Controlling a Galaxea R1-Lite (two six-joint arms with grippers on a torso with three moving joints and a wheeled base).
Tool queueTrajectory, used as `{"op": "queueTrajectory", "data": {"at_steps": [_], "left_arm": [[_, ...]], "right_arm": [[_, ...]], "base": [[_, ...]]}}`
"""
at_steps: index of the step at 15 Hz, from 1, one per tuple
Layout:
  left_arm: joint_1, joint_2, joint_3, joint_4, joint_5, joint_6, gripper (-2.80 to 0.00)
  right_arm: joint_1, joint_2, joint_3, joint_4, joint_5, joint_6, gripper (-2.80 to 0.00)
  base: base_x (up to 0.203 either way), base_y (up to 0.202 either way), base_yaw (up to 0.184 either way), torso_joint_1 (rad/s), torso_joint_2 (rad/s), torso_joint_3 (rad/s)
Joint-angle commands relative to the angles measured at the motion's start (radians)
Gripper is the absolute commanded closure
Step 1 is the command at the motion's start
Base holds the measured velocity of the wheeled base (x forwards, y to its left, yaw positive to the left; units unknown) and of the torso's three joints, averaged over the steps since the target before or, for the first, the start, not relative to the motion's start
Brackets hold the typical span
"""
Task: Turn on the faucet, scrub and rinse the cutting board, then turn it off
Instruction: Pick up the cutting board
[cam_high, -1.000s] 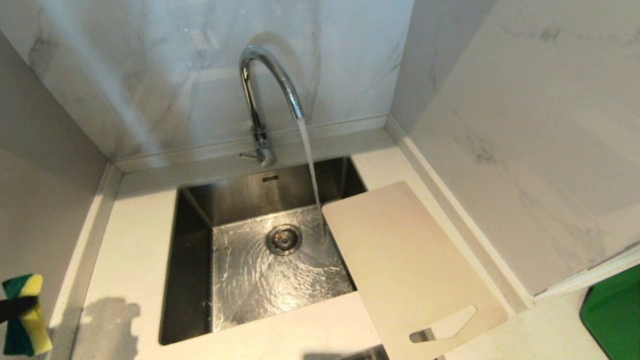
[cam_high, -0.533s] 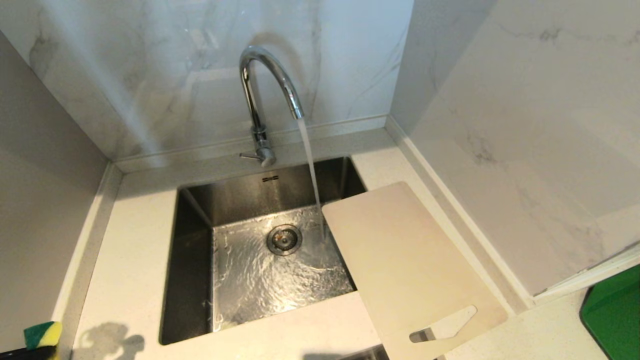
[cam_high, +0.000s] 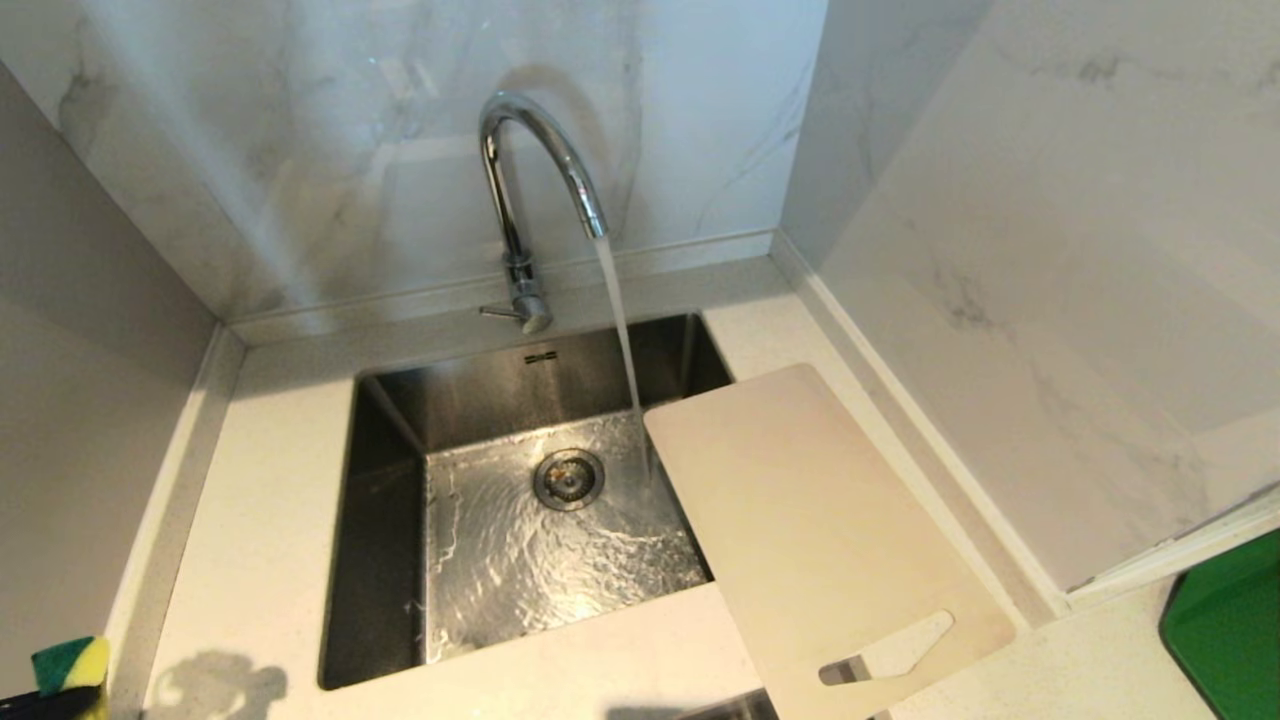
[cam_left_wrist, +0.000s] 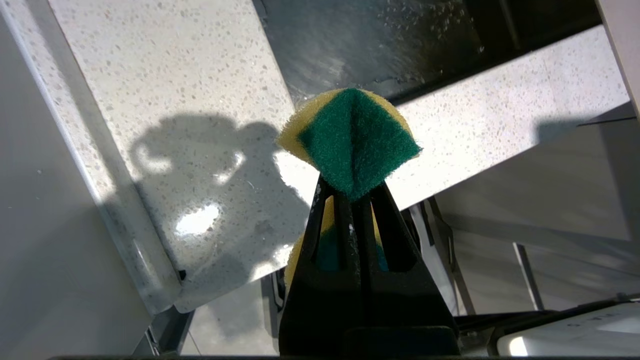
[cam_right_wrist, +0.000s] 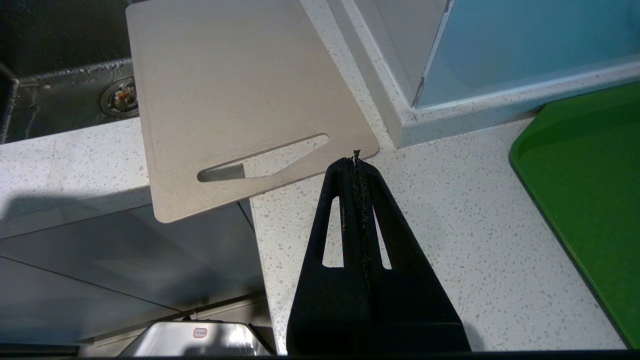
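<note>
Water's running, sponge pinched in the left gripper, board waiting across the sink corner.

A green tray (cam_right_wrist: 590, 200) lies well to one side of the right gripper (cam_right_wrist: 356, 159), whose fingers are pressed together on nothing, just beside the cutting board (cam_right_wrist: 235, 90). The cutting board bridges the sink (cam_high: 380, 560) corner, long axis slanting, slot end toward those fingers, far end by the stream from the faucet (cam_high: 530, 190). The left gripper (cam_left_wrist: 352, 192) hangs low over the counter (cam_left_wrist: 175, 100), clamped on a yellow-green sponge (cam_left_wrist: 352, 140), sink edge just beyond the fingertips.
</note>
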Motion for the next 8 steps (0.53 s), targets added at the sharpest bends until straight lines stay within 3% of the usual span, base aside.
{"op": "queueTrajectory", "data": {"at_steps": [1,5,8], "left_arm": [[0.001,-0.038,0.014,0.000,0.001,0.002,0.00],[-0.001,-0.061,0.021,-0.027,0.047,-0.010,0.00],[-0.155,-0.176,0.055,-0.092,0.214,-0.110,0.00]], "right_arm": [[0.001,0.000,0.002,0.000,0.000,0.001,0.00],[0.001,0.000,0.002,0.000,0.000,0.001,0.00],[0.000,0.000,0.002,0.000,0.000,-0.001,0.00]], "base": [[0.000,0.000,0.000,0.000,0.00,0.000],[0.000,0.000,0.000,0.000,0.00,0.000],[0.000,0.000,0.000,0.000,0.00,0.000]]}}
